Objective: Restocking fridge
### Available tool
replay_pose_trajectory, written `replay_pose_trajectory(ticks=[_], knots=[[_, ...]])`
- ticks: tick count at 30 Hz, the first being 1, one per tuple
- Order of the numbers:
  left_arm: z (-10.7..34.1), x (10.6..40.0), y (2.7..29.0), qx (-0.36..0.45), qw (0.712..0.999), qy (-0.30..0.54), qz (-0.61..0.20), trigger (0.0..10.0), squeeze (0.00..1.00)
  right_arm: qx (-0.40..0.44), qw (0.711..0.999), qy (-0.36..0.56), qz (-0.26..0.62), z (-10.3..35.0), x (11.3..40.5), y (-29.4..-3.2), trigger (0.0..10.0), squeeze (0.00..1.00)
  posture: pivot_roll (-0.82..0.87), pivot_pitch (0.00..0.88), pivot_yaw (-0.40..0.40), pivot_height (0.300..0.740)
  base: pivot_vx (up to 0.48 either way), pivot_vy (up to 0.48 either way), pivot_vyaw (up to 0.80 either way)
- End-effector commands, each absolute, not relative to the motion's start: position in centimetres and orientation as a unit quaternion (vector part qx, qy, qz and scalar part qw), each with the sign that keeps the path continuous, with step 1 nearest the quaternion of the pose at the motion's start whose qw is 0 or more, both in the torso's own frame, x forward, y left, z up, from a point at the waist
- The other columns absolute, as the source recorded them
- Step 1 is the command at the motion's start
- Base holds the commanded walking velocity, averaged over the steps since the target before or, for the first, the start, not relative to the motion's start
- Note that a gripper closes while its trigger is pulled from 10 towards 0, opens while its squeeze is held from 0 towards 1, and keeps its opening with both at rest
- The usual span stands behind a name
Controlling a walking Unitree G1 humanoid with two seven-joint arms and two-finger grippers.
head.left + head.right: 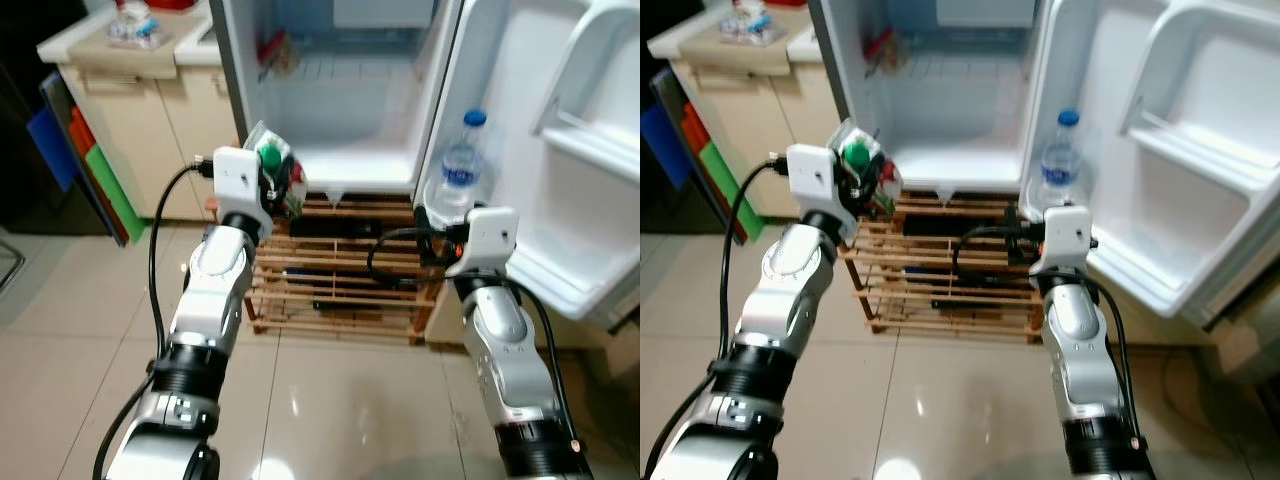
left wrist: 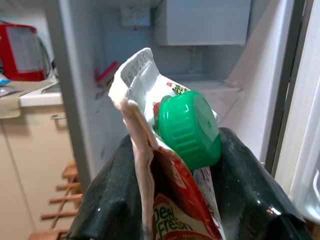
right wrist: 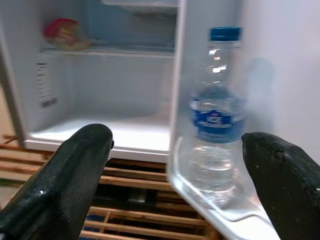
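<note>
Green-capped carton sits clamped in my left gripper; right gripper, jaws wide, faces 1 water bottle.

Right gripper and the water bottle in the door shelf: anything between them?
Nothing. In the right wrist view the right gripper is open, and the water bottle stands in the door shelf beyond, unobstructed.

We are seeing the open fridge standing on a wooden slatted rack, which is sitting on the glossy tiled floor. A red packet is lying on the fridge's upper shelf. A water bottle with a blue cap is standing upright in the lowest door shelf. On the desk to the left, small items are lying, too blurred to name.
</note>
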State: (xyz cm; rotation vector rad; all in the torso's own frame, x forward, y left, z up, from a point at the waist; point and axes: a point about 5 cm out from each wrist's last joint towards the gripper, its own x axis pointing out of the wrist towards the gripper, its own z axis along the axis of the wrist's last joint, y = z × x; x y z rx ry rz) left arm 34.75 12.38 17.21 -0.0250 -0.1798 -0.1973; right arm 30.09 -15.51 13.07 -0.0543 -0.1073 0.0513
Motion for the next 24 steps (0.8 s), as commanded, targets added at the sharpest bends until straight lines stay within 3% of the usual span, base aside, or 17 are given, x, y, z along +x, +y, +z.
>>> replay_pose_trajectory(ticks=[1, 10, 13, 15, 18, 24], knots=[[17.9, 34.9, 12.1, -0.026, 0.990, -0.099, -0.101, 10.0, 0.00, -0.032, 0.997, -0.061, 0.027, 13.4, 30.2, -15.6, 10.0, 0.00, -0.11, 0.000, 0.044, 0.740, 0.431, 0.000, 0.00], [17.9, 34.9, 12.2, -0.041, 0.989, -0.100, -0.098, 10.0, 0.00, -0.028, 0.997, -0.062, 0.039, 13.4, 30.1, -15.5, 10.0, 0.00, -0.12, 0.000, 0.040, 0.740, 0.432, 0.000, 0.00], [18.0, 34.7, 12.0, -0.047, 0.988, -0.104, -0.103, 10.0, 0.00, -0.017, 0.995, -0.056, 0.077, 13.3, 29.7, -15.0, 10.0, 0.00, -0.12, 0.000, 0.038, 0.740, 0.431, 0.000, 0.00], [18.1, 34.6, 11.8, -0.047, 0.987, -0.111, -0.110, 10.0, 0.00, -0.021, 0.987, -0.029, 0.159, 12.7, 27.9, -14.5, 10.0, 0.00, -0.12, 0.000, 0.034, 0.740, 0.431, 0.000, 0.00], [18.2, 34.5, 11.7, -0.044, 0.986, -0.112, -0.113, 10.0, 0.00, -0.023, 0.985, -0.022, 0.170, 12.5, 27.3, -14.6, 10.0, 0.00, -0.12, 0.000, 0.034, 0.740, 0.444, 0.000, 0.00], [18.1, 34.9, 10.8, -0.023, 0.986, -0.111, -0.120, 10.0, 0.00, -0.037, 0.986, 0.008, 0.163, 11.3, 26.5, -15.7, 10.0, 0.00, -0.15, 0.000, 0.035, 0.740, 0.000, 0.000, 0.00]])
